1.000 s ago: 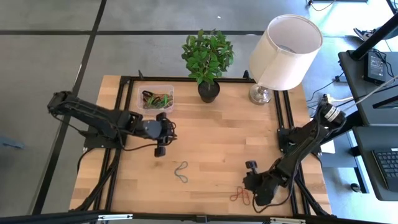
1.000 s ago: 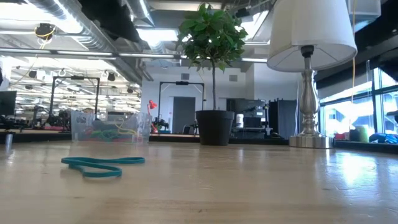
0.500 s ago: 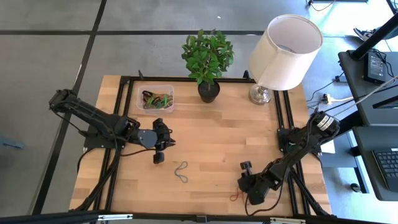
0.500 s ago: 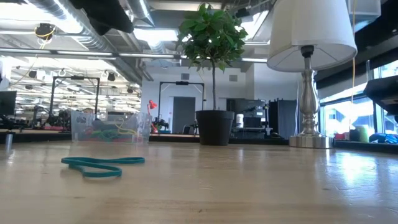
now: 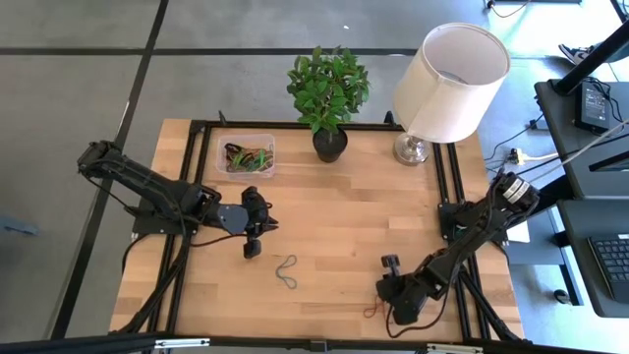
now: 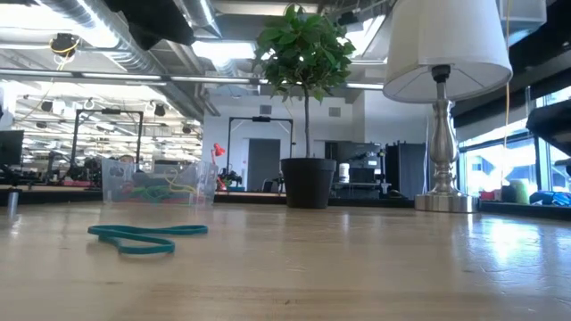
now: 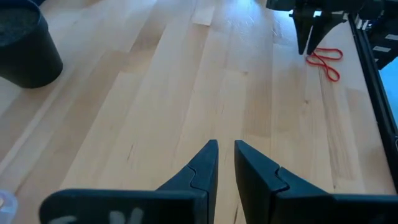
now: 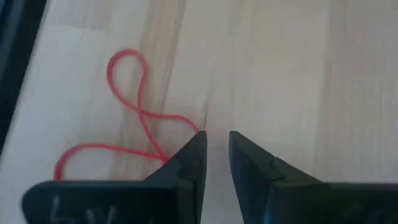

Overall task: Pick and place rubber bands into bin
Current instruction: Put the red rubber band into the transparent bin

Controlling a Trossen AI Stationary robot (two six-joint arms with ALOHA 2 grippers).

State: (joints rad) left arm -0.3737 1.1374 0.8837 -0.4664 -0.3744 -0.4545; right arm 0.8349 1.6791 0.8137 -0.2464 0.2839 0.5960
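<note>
A red rubber band (image 8: pixel 134 118), twisted into a figure-eight, lies flat near the table's front right. My right gripper (image 8: pixel 216 134) reaches down to it, its fingers a narrow gap apart with only bare wood between them; the band lies beside one finger. A teal rubber band (image 5: pixel 286 272) lies flat mid-table. The clear bin (image 5: pixel 245 155) at the far left holds several bands. My left gripper (image 7: pixel 226 146) hovers left of centre, a narrow gap between its fingers and nothing in it. My right gripper slants down from the table's right side. One fingertip (image 8: pixel 198 138) stands right at the end of the red band (image 8: pixel 184 122). Whether it touches the band I cannot tell. The band lies flat on the wood.
A black plant pot (image 5: pixel 330 145) and a lamp (image 5: pixel 413 147) stand along the far edge. Black frame rails (image 5: pixel 444 197) run along the table's sides. Bare wood lies between the two arms.
My right gripper has sunk and gone toward the table's left, coming over the red band and hiding part of it. My left gripper has drifted a little toward the near edge and rolled. The bands have stayed where they were.
</note>
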